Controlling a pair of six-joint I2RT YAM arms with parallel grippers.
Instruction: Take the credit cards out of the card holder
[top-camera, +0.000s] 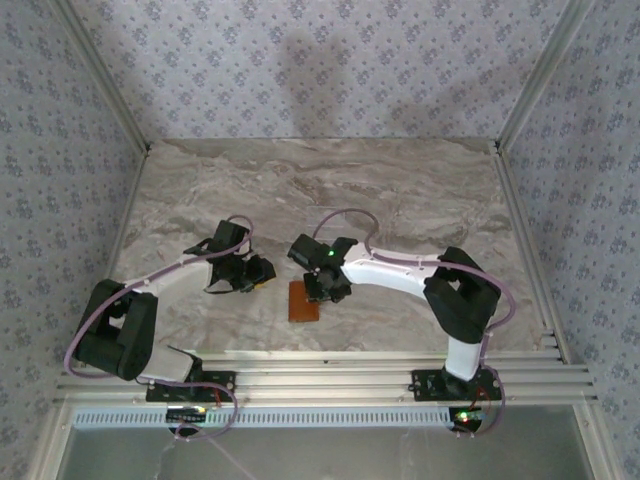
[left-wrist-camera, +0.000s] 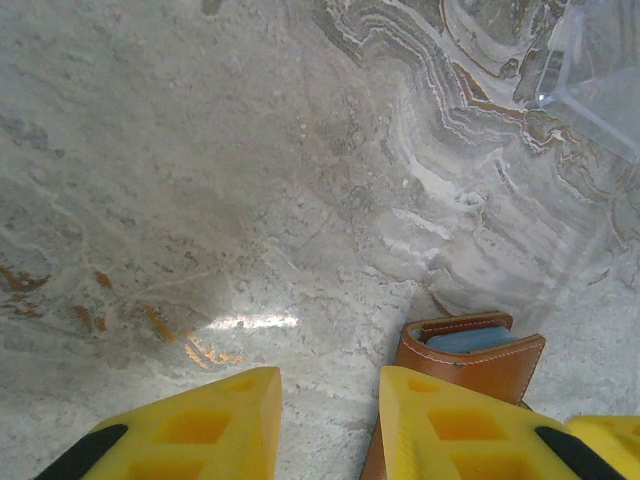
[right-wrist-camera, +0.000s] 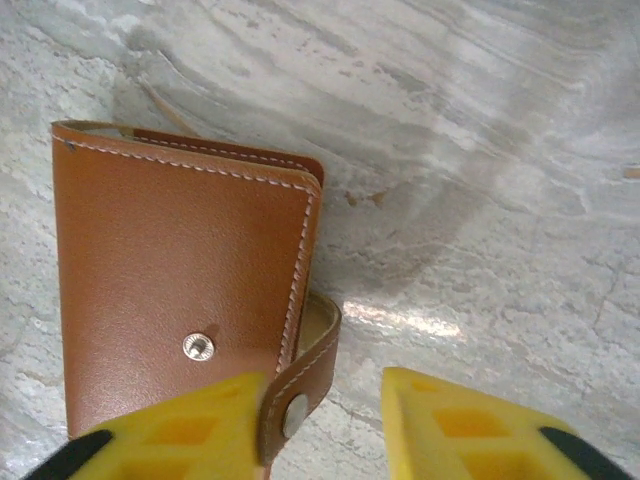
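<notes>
We see the small, flat, orange-brown leather card holder (top-camera: 305, 302) lying closed on the grey, marble-patterned table (top-camera: 400, 190). In the overhead view it sits toward 6 o'clock of the tabletop, between the two arms. The right gripper (top-camera: 322, 292) stands over the holder's 1 o'clock corner. From the right wrist, that gripper (right-wrist-camera: 325, 405) has its yellow jaws apart: the one at 7 o'clock overlaps the near edge of the card holder (right-wrist-camera: 170, 270) and the other is over bare marble, so it is released and grasps nothing. A short leather snap tab (right-wrist-camera: 305, 385) (with a metal stud) curls out at 5 o'clock of the holder, into the gap beside the first jaw. The left gripper (top-camera: 252, 274) sits at 10 o'clock of the holder, near but apart. From its own wrist, the left gripper (left-wrist-camera: 330, 410) is likewise spread over bare table, with the card holder (left-wrist-camera: 470, 365) just outside the jaw at 5 o'clock. A grey-blue layer (left-wrist-camera: 468, 340) shows in the holder's mouth; we cannot tell lining from card.
</notes>
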